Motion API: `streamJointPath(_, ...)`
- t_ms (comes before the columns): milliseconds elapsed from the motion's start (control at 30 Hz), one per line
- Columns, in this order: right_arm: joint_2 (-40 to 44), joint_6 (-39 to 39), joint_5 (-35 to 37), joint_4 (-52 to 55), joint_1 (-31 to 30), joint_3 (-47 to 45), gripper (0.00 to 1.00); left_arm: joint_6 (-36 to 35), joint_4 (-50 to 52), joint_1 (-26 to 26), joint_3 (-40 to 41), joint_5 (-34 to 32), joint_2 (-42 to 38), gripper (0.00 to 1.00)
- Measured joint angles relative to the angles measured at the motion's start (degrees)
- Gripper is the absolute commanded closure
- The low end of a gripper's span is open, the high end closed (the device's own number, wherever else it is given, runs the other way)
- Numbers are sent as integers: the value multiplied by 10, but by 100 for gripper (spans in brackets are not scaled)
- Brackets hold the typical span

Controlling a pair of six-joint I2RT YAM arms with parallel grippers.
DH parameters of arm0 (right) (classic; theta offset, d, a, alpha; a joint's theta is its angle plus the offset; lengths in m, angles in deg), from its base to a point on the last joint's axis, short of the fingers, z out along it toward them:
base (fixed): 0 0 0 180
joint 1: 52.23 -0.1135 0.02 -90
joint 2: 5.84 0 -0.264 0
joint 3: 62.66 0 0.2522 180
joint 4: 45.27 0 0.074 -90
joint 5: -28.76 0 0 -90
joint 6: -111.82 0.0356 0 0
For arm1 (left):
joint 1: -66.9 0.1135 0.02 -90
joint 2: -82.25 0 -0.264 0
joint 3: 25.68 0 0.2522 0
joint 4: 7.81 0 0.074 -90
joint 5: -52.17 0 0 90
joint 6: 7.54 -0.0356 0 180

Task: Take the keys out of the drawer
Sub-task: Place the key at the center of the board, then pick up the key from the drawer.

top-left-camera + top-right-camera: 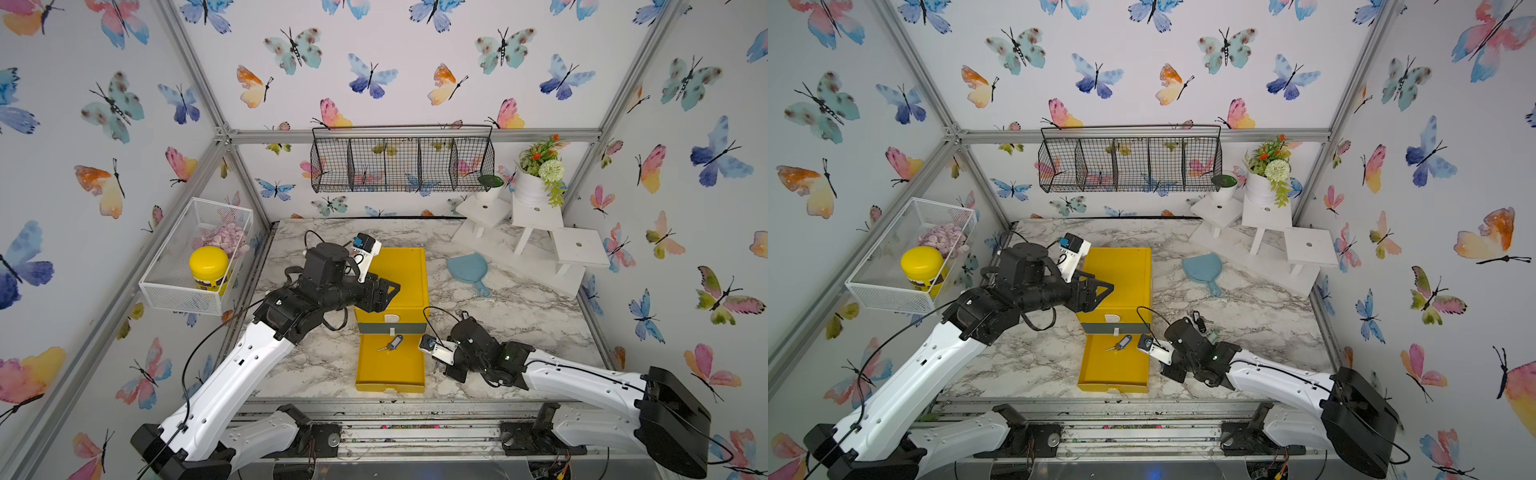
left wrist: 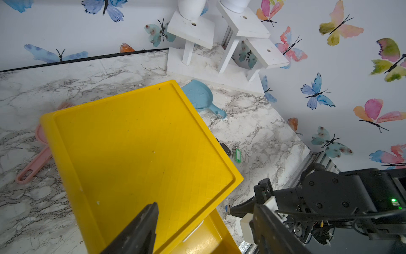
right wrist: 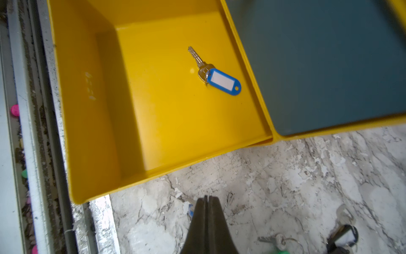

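The yellow drawer (image 1: 390,386) (image 3: 87,110) is pulled out toward the table's front from its yellow cabinet (image 1: 405,274) (image 2: 142,143). One of the keys (image 1: 392,344) (image 1: 1121,343) (image 3: 214,74), with a blue tag, lies inside it. More keys lie on the marble right of the cabinet, one with a green tag (image 2: 238,152) (image 3: 279,240), one with a black tag (image 1: 1198,320) (image 3: 342,237). My right gripper (image 3: 207,198) (image 2: 230,212) is low over the marble just right of the drawer. It is shut, and a sliver of blue tag and metal peeks out at its tip. My left gripper (image 1: 392,297) (image 2: 204,209) hangs open over the cabinet top.
A blue scoop (image 1: 469,270) lies behind the cabinet on the right and a pink scoop (image 2: 37,158) on its left. A white stepped stand (image 1: 536,232) with plant pots fills the back right corner. A white mesh basket (image 1: 166,286) holding a yellow jar hangs on the left wall.
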Motion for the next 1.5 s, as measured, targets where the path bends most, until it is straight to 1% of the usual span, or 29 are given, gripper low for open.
streamJointPath(167, -12, -8, -11, -7, 4, 0, 93, 1, 7, 0, 1, -14, -13, 26)
streamJointPath(300, -14, -12, -12, -7, 6, 0, 78, 1, 7, 0, 2, -17, -17, 26)
streamJointPath(333, -14, -13, -11, -7, 6, 0, 76, 1, 7, 0, 2, -19, -17, 26)
streamJointPath(567, 6, -10, 7, 2, 6, 5, 75, 0, 10, 0, 6, -32, -24, 26)
streamJointPath(700, 32, -2, 18, 24, 6, 31, 75, 0, 10, 0, 15, -38, -40, 26)
streamJointPath(800, 50, -2, 17, 36, 6, 63, 75, -14, 7, 0, 35, -40, -65, 26)
streamJointPath(967, 48, -21, -3, 81, 6, 149, 75, -76, 9, 0, 79, -40, -130, 26)
streamJointPath(1100, 32, -62, -27, 120, 3, 210, 73, -141, 16, 0, 106, -41, -186, 25)
streamJointPath(1300, -17, -131, -34, 151, -22, 245, 74, -228, 49, 0, 125, -37, -259, 24)
streamJointPath(1500, -82, -177, -30, 149, -51, 249, 75, -306, 101, 0, 130, -24, -279, 25)
